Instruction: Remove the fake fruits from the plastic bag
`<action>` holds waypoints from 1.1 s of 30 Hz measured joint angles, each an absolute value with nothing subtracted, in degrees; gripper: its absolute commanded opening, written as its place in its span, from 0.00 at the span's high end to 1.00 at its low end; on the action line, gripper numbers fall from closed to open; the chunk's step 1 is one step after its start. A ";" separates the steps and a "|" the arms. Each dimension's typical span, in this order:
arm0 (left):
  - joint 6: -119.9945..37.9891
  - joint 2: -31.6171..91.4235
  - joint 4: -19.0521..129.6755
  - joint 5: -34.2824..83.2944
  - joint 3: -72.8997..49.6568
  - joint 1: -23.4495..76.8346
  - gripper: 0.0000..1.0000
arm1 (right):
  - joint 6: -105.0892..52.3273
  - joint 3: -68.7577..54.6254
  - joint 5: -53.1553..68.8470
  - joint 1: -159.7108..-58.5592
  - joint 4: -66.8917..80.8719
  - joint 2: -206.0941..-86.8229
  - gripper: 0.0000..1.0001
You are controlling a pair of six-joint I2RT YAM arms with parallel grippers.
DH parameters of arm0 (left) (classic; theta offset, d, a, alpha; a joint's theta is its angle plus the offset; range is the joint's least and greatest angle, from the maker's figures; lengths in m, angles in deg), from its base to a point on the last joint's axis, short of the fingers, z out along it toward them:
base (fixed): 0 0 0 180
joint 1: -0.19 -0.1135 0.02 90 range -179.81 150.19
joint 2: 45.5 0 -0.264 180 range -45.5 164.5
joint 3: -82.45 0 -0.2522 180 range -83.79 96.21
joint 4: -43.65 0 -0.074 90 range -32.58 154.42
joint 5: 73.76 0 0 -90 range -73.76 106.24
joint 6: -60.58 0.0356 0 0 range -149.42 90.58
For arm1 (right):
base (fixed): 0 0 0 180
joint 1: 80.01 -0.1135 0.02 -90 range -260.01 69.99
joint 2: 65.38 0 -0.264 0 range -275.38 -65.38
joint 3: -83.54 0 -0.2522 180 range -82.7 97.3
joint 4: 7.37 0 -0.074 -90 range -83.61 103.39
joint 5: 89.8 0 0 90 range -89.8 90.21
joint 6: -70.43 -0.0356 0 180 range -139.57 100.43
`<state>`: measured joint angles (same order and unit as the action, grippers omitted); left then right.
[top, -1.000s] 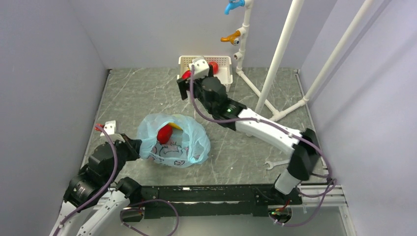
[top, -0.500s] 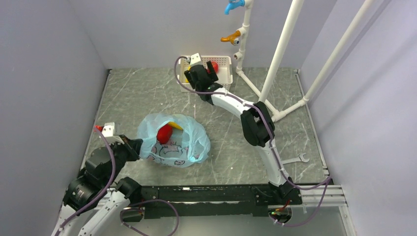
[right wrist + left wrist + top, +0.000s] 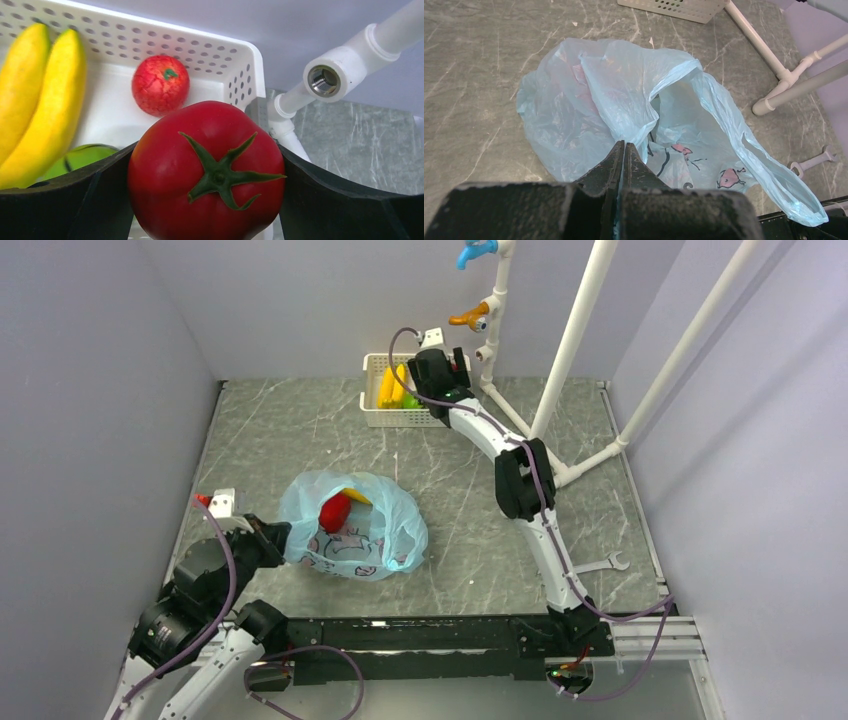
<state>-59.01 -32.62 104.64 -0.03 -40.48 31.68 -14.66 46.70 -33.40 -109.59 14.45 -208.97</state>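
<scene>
One grey bench [image 3: 300,430] carries the plastic bag [image 3: 395,530], crumpled left of centre, with a fold of its near-left edge clenched in the left jaws. At the far side, the right jaws stand wide, grasping a red round fruit [image 3: 205,170] above the white basket [image 3: 220,55], its green stem facing the wrist camera. Inside the bag, a red pepper-shaped fruit [image 3: 334,511] slants from near-left to far-right.

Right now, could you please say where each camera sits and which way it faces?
Top external: above and behind, looking down at the table; both arms show.
Left wrist: faces the plastic bag; left gripper pinches it.
Right wrist: faces the basket; right gripper holds a red tomato.
Shared: bag, in top and left wrist.
</scene>
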 measured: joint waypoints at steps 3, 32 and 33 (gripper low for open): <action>-59.01 -32.53 104.35 -0.05 -40.50 31.68 1.00 | -14.64 46.99 -32.74 -108.63 15.39 -209.64 0.09; -59.09 -30.43 103.94 -0.09 -41.01 31.68 1.00 | -22.97 21.11 -21.09 -126.29 24.24 -175.37 0.00; -59.09 -30.24 103.94 -0.09 -41.03 31.68 1.00 | -23.88 19.51 -19.48 -127.69 24.07 -172.75 0.00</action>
